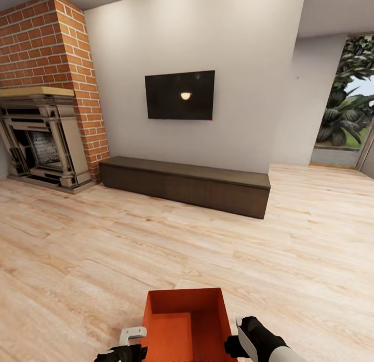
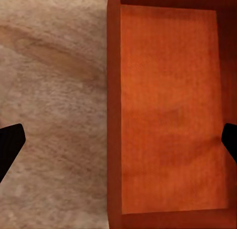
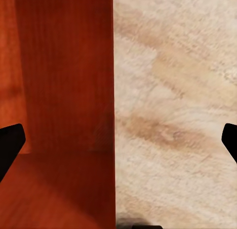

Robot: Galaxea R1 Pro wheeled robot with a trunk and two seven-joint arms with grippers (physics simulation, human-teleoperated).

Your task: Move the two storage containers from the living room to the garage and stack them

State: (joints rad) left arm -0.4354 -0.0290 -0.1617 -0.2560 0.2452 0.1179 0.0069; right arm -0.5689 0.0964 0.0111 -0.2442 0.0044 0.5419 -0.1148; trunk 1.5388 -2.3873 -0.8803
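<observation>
Orange bin (image 1: 187, 325) at 6 o'clock between left hand (image 2: 118, 140) and right hand (image 3: 118, 140), both spread wide over its walls.

Storage container (image 1: 187, 320): orange-red all over, inner walls darker red-brown in shade, bottom brighter orange with fine ribbing.
Floor (image 1: 156, 247): light wood plank, pale tan with darker brown grain streaks.
Fireplace (image 1: 44, 138): red-orange brick chimney with pale mortar lines; surround grey-beige, firebox dark.
TV (image 1: 179, 95): black screen, small warm light reflection.
Cabinet (image 1: 187, 185): dark brown.
Wall (image 1: 234, 50): plain pale grey.
Left gripper (image 1: 130, 344): white and black.
Right gripper (image 1: 244, 333): black fingers, white casing.
</observation>
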